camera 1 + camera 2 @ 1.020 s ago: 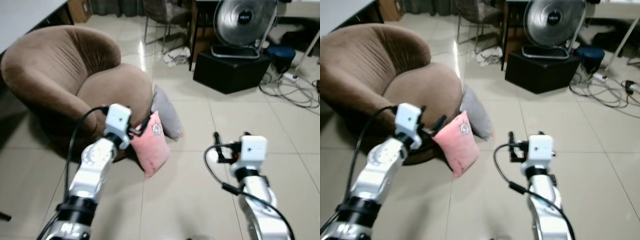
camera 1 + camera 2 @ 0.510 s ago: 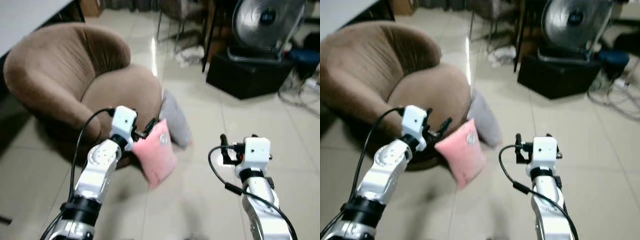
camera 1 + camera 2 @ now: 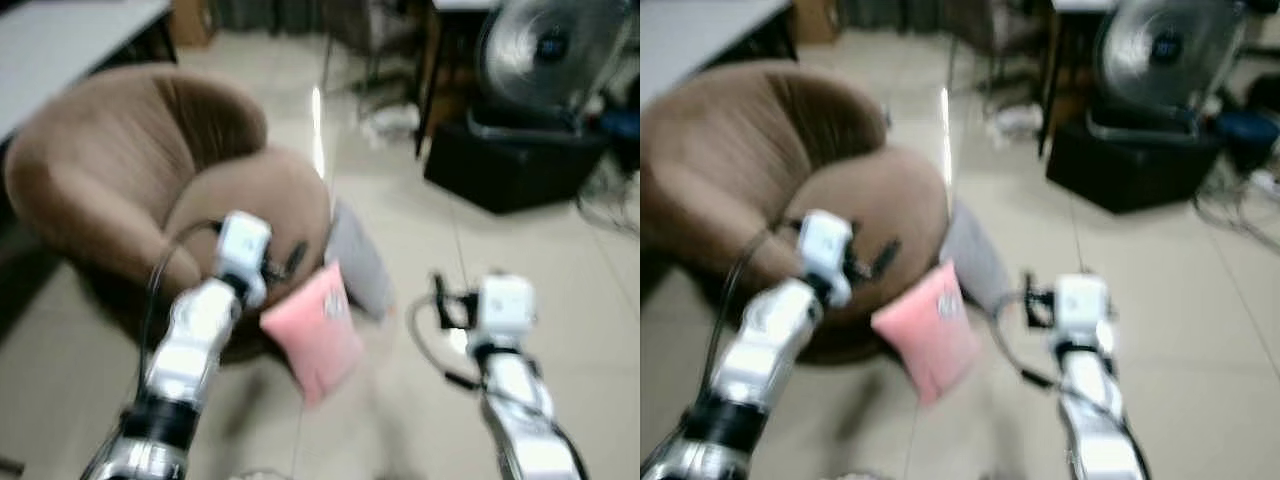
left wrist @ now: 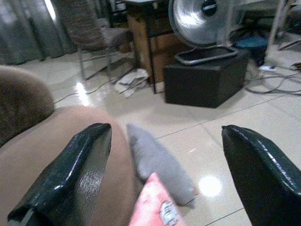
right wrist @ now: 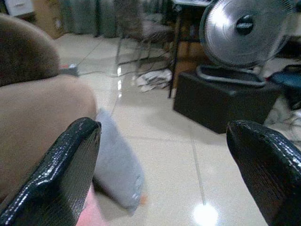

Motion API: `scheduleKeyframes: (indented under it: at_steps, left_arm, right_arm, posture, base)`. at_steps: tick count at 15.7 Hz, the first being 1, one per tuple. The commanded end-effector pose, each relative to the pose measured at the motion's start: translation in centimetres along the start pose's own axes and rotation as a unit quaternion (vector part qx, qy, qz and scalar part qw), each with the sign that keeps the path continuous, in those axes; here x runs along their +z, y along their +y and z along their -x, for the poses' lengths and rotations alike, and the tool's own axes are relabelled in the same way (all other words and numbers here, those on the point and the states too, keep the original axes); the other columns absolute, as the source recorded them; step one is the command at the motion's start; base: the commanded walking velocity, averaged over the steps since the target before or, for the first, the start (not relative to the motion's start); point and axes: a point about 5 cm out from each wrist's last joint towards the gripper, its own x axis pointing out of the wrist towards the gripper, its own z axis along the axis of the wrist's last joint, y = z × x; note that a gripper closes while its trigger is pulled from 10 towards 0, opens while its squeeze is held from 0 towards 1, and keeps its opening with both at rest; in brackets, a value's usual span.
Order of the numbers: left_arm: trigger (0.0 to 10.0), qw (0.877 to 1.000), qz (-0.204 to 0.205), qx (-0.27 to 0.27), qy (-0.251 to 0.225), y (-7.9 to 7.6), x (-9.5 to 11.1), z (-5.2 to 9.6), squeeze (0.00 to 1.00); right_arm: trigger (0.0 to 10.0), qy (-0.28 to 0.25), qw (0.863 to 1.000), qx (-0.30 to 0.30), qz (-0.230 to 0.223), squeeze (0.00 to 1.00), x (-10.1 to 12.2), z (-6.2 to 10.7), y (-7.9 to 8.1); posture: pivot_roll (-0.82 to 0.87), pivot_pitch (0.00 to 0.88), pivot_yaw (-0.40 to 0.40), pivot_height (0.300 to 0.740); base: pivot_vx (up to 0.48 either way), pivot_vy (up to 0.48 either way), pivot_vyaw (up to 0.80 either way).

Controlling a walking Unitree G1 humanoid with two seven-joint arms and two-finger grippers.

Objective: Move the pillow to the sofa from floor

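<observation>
Clearly the pink pillow (image 3: 315, 335) is a light, squashy thing that will fold under a pinch, so my guess is its upper corner is the place to take it. It stands on the floor (image 3: 560, 250) against the brown sofa (image 3: 130, 160), just below and ahead of the left end effector (image 4: 164, 160), whose fingers are spread wide; a grey pillow (image 4: 157, 162) lies just beyond. The right end effector (image 5: 160, 174) hangs equally wide open, off to the pillow's other side. Since a second ago the robot has edged closer and the sofa looms larger.
</observation>
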Motion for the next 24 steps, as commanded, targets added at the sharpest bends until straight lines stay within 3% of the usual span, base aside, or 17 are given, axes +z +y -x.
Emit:
scheduleKeyframes:
  at_steps: [1, 11, 15, 24]
  left_arm:
    - [10.0, 1.0, -0.01, 0.016, -0.001, 1.3, 0.3, 0.4, 0.0]
    - [10.0, 1.0, -0.011, 0.005, -0.003, 0.8, 0.4, 0.1, 0.0]
    - [10.0, 1.0, -0.016, -0.007, -0.013, 0.2, 0.5, 0.0, 0.0]
    - [10.0, 1.0, -0.019, -0.015, -0.015, 0.4, 0.5, -0.1, 0.0]
  right_arm:
    - [10.0, -0.009, 1.0, 0.012, -0.004, 0.0, 0.4, -0.1, 0.8]
    - [10.0, -0.007, 1.0, 0.006, -0.005, 0.0, 0.3, 0.1, 0.6]
    - [10.0, 0.0, 1.0, 0.0, -0.005, 0.0, 0.1, 0.2, 0.5]
    - [10.0, 0.007, 1.0, -0.004, -0.014, 0.0, -0.1, 0.7, 0.3]
  posture:
    - [0.02, 0.057, 0.036, 0.74]
    - [0.01, 0.063, 0.048, 0.74]
    - [0.01, 0.061, 0.051, 0.74]
    - [0.0, 0.063, 0.049, 0.74]
  base:
    - [0.39, 0.0, 0.0]
    - [0.385, 0.0, 0.0]
    - [0.0, 0.0, 0.0]
    - [0.0, 0.342, -0.74]
